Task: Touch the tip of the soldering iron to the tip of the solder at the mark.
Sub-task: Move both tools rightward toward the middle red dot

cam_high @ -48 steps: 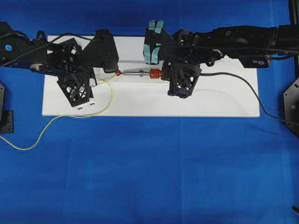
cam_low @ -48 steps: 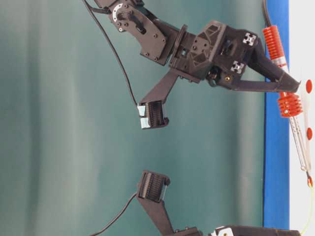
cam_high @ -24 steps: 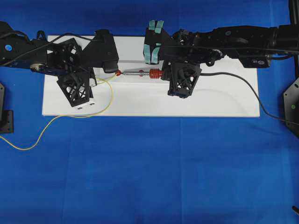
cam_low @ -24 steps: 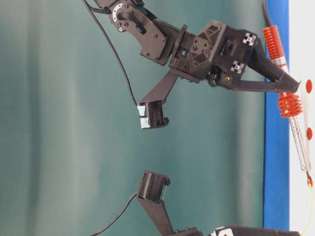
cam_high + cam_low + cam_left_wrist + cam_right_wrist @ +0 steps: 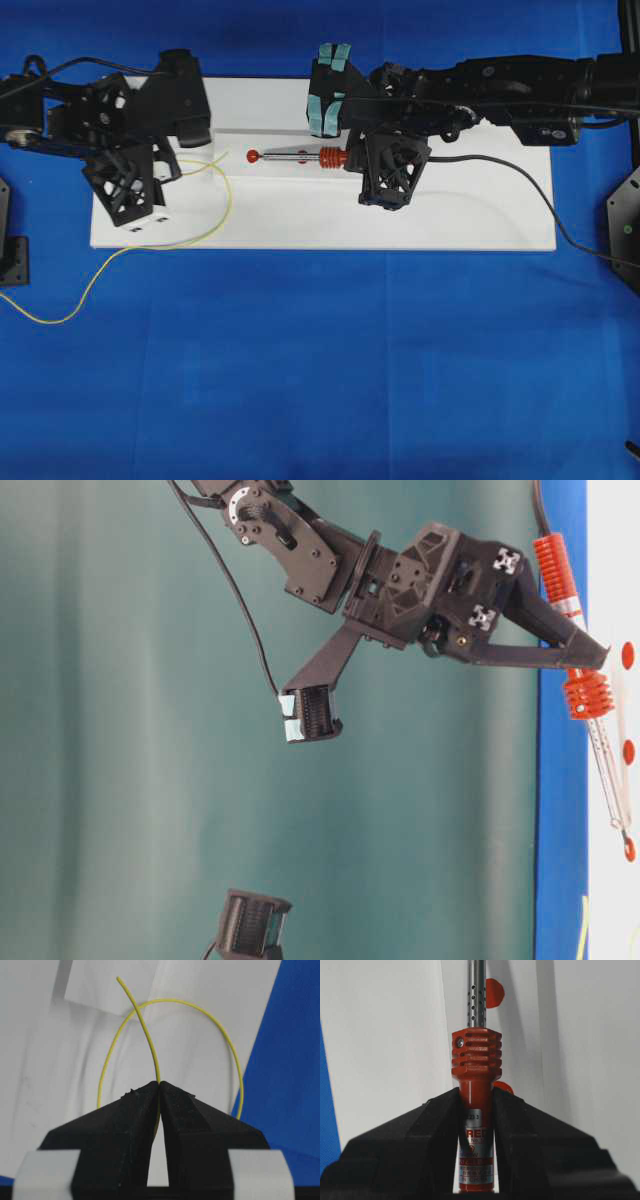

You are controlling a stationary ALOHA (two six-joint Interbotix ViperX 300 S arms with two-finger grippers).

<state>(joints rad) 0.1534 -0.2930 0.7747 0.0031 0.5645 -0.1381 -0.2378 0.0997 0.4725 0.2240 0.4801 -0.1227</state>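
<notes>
The soldering iron (image 5: pixel 331 157) lies along the white board, its red-orange handle held by my shut right gripper (image 5: pixel 352 160). Its thin shaft points left and its tip sits at a red mark (image 5: pixel 253 155). The right wrist view shows the jaws closed on the handle (image 5: pixel 476 1120) below the ribbed collar. The solder (image 5: pixel 229 195) is a thin yellow wire looping on the board. My left gripper (image 5: pixel 172 166) is shut on it, as the left wrist view (image 5: pixel 159 1084) shows. Its free end (image 5: pixel 228 153) stands a short gap left of the mark and the iron tip.
The white board (image 5: pixel 450 210) lies on blue cloth. A second red mark (image 5: pixel 303 153) sits beside the shaft. The iron's black cord (image 5: pixel 520 185) runs off to the right. The solder trails off the board's front left onto the cloth (image 5: pixel 60 312).
My left gripper has pulled back to the left with the solder, so the solder end has left the mark and the iron tip. The right arm and iron have not moved.
</notes>
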